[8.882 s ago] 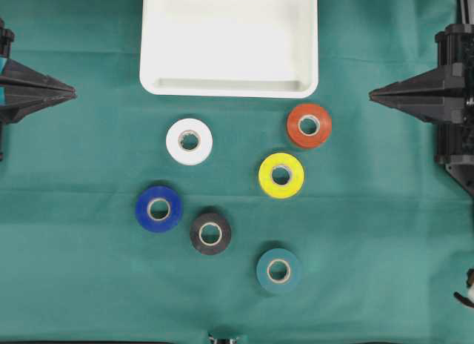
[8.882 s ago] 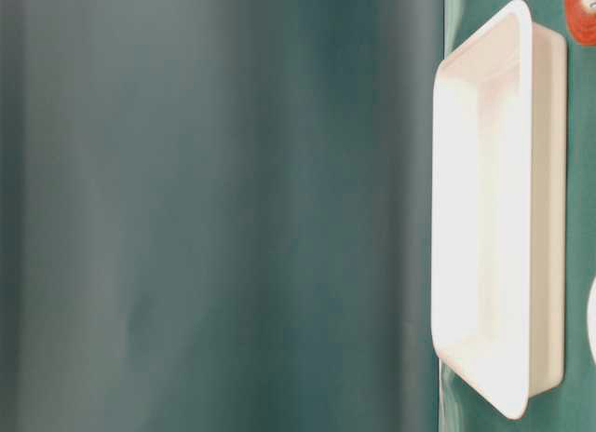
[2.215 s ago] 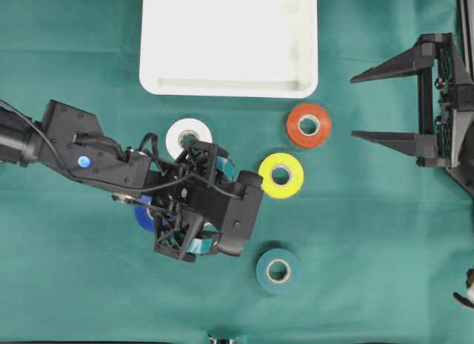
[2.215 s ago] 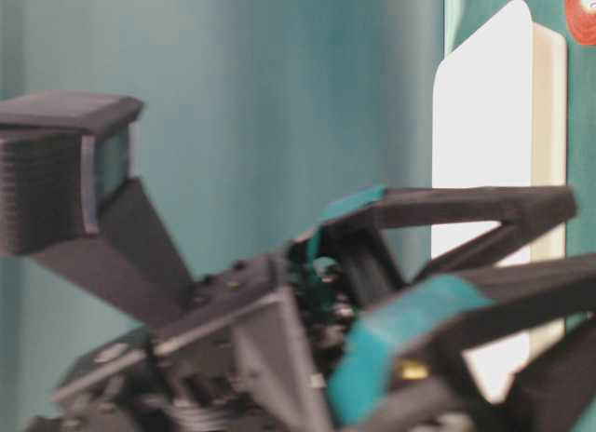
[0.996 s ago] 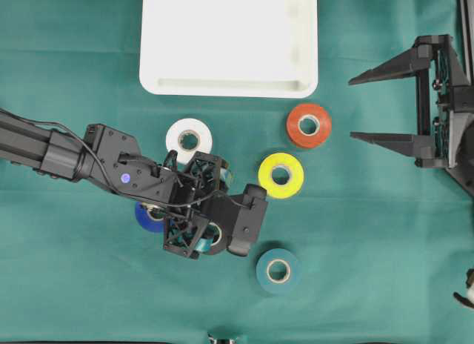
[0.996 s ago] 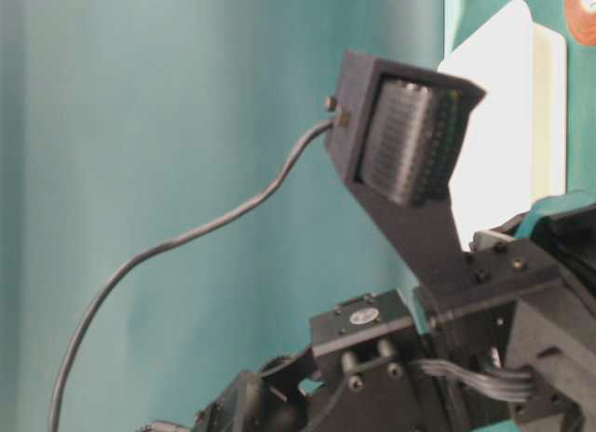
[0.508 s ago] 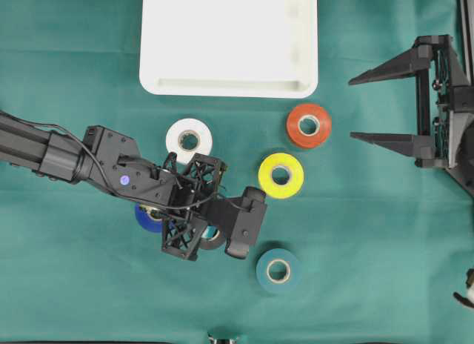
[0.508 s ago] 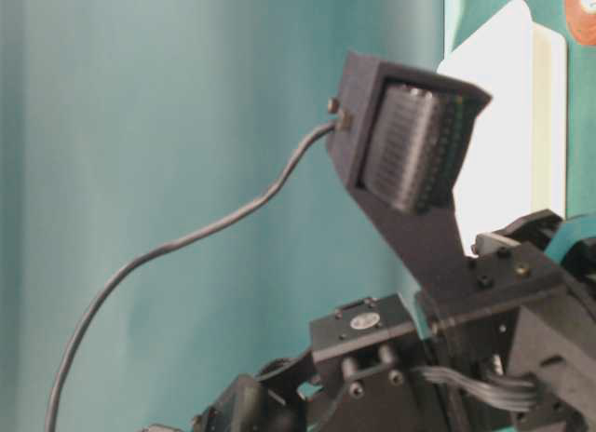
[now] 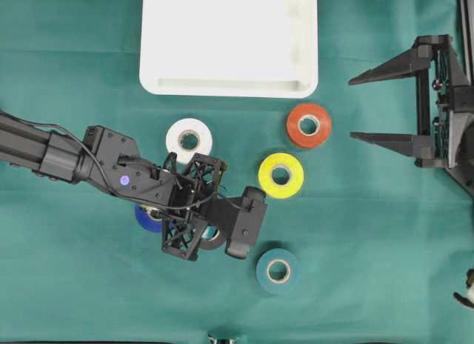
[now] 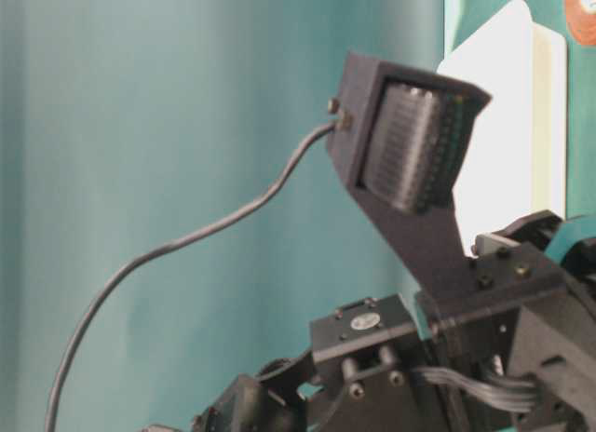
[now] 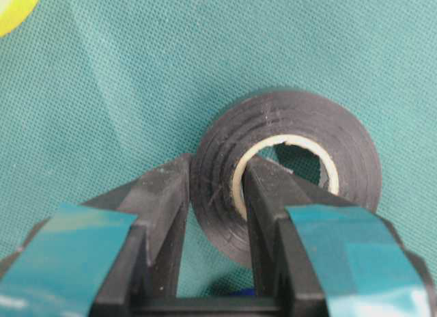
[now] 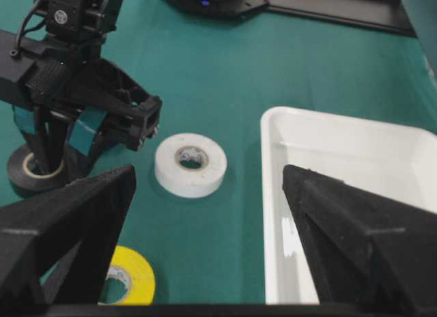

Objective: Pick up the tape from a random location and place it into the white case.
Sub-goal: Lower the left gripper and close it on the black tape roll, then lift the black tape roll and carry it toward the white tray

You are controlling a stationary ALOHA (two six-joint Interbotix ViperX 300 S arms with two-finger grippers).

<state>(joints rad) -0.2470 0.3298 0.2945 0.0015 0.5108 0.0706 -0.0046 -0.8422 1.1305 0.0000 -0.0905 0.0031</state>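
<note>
The black tape [image 11: 341, 146] lies flat on the green cloth. My left gripper [image 11: 217, 173] is shut on its wall, one finger outside the roll and the other inside the cardboard core. From overhead, the left gripper [image 9: 209, 233] covers most of the black tape [image 9: 215, 243]. The white case [image 9: 229, 86] stands at the back centre with nothing in it. My right gripper [image 9: 352, 108] hangs open at the right edge, away from every roll. In the right wrist view the black tape [image 12: 27, 170] sits under the left gripper's fingers.
Other rolls lie around: white tape [image 9: 189, 140], yellow tape [image 9: 281, 175], red tape [image 9: 309, 125], teal tape [image 9: 278, 270], and blue tape [image 9: 146, 218] half under the left arm. The table-level view is partly filled by the left arm's camera mount [image 10: 400, 143].
Over the last second my left gripper's jaws have closed on the black tape's wall. The roll still rests on the cloth. The right arm has not moved.
</note>
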